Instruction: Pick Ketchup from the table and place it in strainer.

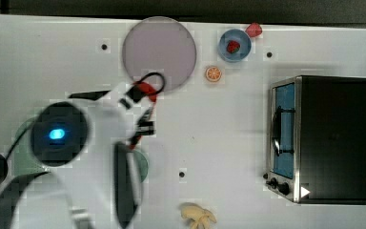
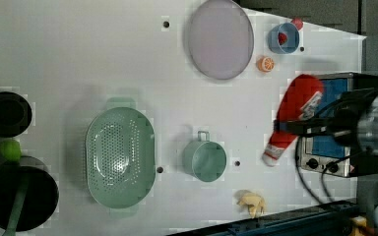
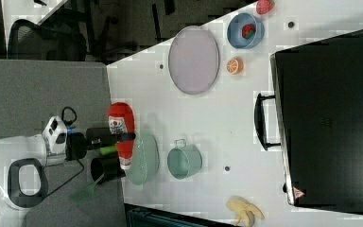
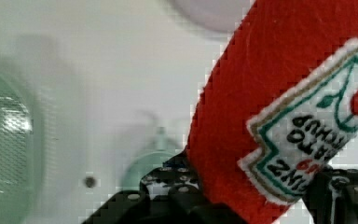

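The ketchup (image 2: 298,110) is red with a white label, the perforated strainer (image 2: 120,161) beside the green cup (image 2: 205,159) pale mint-green.

Bright, even light washes the white table (image 2: 78,59) nearly to glare, with blocky compression marks across it in the top, left and right views. Soft, faint shadows fall beside the strainer (image 2: 120,157) and the green cup (image 2: 205,160). In the wrist view, the ketchup (image 4: 279,107) in the hand (image 4: 242,196) shows a legible label, while the table beyond the hand blurs out of focus.
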Action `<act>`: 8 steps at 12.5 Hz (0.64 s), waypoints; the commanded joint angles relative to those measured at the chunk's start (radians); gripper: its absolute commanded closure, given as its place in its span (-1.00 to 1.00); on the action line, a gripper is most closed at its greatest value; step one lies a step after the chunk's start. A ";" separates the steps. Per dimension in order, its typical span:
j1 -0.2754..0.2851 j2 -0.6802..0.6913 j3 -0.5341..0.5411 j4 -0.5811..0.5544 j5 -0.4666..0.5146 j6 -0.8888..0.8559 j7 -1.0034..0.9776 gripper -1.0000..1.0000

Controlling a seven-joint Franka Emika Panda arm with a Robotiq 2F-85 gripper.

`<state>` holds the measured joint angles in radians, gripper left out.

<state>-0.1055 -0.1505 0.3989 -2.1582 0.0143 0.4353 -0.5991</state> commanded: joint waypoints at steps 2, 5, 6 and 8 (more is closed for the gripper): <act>0.049 0.076 0.176 0.006 0.055 0.034 0.360 -0.23; 0.053 0.163 0.288 0.006 0.055 0.181 0.526 -0.23; 0.055 0.203 0.315 0.006 0.055 0.232 0.594 -0.23; 0.060 0.293 0.360 0.006 0.054 0.333 0.667 -0.23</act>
<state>-0.0284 0.1411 0.7788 -2.1602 0.0713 0.7402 -0.0684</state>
